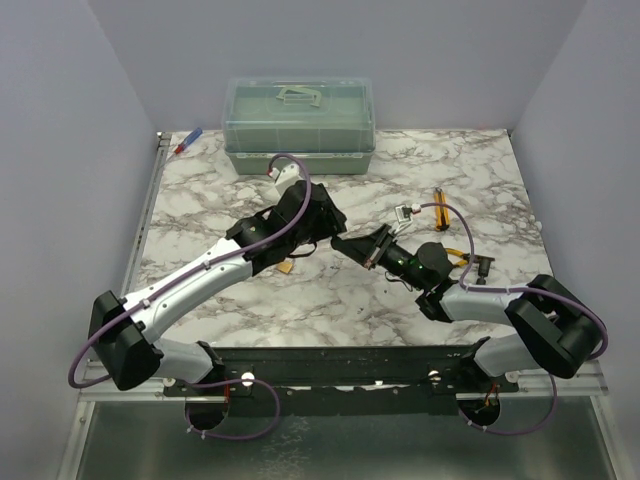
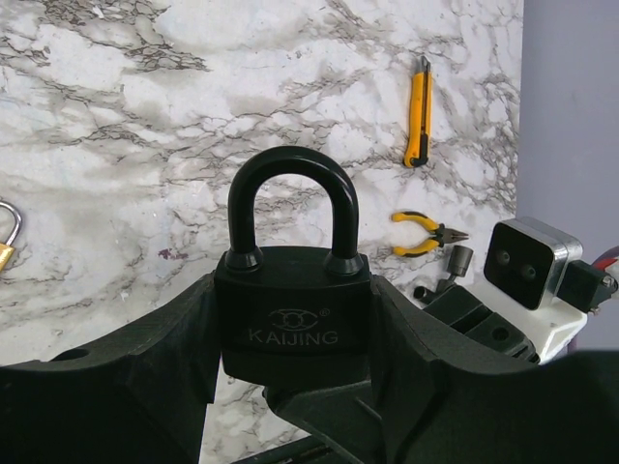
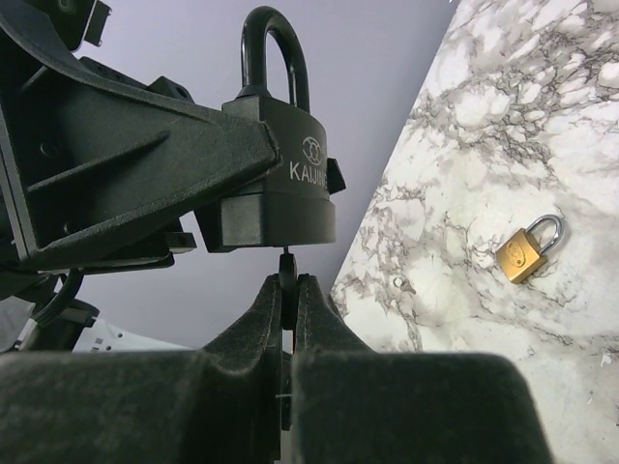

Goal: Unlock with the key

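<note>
— Key [image 3: 286,263] position, please.
— Pinched upright in the right tool [image 3: 288,300], which is closed on it. Its black head shows above the fingertips, with only a sliver of shaft over it. It stands directly under the black padlock [image 3: 280,184], with its shaft mostly inside the body.
— Inserted?
— Mostly. The shaft goes in through the bottom face, and the right wrist view shows only a sliver of it.
— And the padlock?
— Held in the air above the middle of the worktop [image 2: 145,145]. The left tool [image 2: 292,333] is clamped on its body, shackle uppermost.
— Shackle condition?
— Both legs are seated in the body in the left wrist view. Locked, in my judgement.
— Progress, then?
— Key in hand, padlock in hand, and the two brought into line. Outstanding: full insertion, the turn, and the shackle springing free. I rate it past halfway, with the delicate part ahead.
— Anything else noted?
— A small brass padlock [image 3: 527,249] lies on the worktop, apart from the work. A yellow utility knife [image 2: 418,111] and pliers [image 2: 426,235] lie to the right. None is involved.
</note>
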